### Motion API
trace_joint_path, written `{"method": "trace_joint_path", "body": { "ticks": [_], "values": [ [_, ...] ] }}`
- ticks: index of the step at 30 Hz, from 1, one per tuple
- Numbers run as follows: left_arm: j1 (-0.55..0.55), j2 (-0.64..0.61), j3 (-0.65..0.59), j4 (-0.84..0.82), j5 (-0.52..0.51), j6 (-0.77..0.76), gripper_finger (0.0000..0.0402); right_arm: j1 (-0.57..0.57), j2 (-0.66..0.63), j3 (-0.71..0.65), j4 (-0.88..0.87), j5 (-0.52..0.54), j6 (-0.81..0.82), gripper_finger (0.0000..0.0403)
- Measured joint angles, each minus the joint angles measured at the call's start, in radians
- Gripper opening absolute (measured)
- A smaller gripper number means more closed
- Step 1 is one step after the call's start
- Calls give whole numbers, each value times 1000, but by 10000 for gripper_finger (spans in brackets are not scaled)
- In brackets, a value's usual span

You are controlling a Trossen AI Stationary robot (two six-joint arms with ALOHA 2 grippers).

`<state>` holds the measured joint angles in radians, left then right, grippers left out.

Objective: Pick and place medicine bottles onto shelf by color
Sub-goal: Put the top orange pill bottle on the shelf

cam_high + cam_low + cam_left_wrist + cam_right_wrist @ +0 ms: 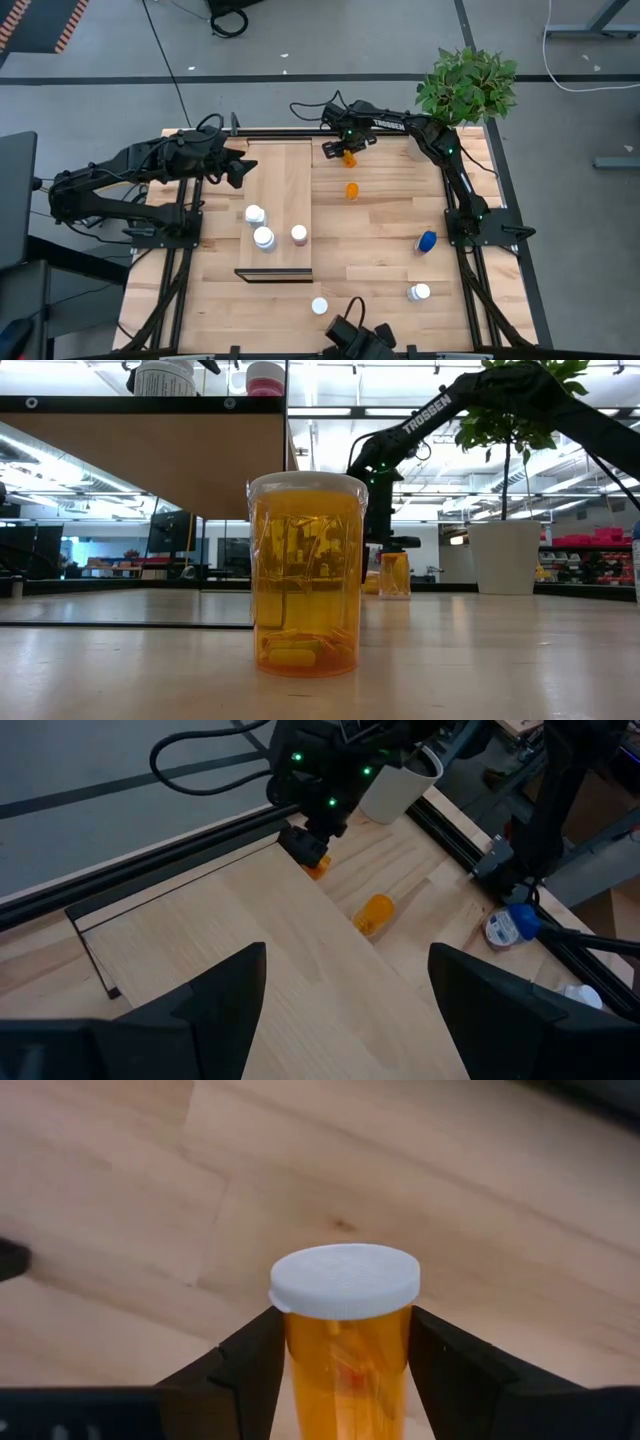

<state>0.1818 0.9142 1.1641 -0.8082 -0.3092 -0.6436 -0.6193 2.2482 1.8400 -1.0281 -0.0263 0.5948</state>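
My right gripper [348, 150] is at the table's far side, shut on an orange bottle [345, 1350] with a white cap [345, 1280]. A second orange bottle [352, 190] stands upside down on the table just nearer. The shelf [285, 170] carries two white bottles [254, 214] [264, 238] and a pink one [299, 234]. A blue bottle [427, 241], a white one [419, 292] and a white-capped orange one [305, 575] stand or lie on the table. My left gripper [345, 1010] is open and empty above the shelf's far end. My right gripper pinches the orange bottle's body [300, 1365] just below the cap, one finger on each side. The fingers come from above, almost straight down. The bottle is on its side. Whether it rests on the table or is just clear of it, I cannot tell.
A potted plant [465, 85] in a white pot [505, 555] stands at the far right corner, close to my right arm. The shelf is raised on a dark frame [275, 272]. Bare tabletop lies between the shelf and the blue bottle.
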Motion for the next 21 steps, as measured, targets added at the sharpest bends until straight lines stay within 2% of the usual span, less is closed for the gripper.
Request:
{"method": "trace_joint_path", "body": {
  "ticks": [6, 11, 16, 21],
  "values": [
    [0, 0, 0, 0, 0, 1, 286, 1, 0, 27, -67, -91, -51, 203],
    [0, 0, 0, 0, 0, 1, 286, 3, 0, 111, -167, -98, -108, 202],
    [0, 0, 0, 0, 0, 3, 286, 3, 0, 243, -248, -79, -135, 202],
    [0, 0, 0, 1, 0, 22, 286, 4, 0, 439, -314, -76, -140, 202]
  ]
}}
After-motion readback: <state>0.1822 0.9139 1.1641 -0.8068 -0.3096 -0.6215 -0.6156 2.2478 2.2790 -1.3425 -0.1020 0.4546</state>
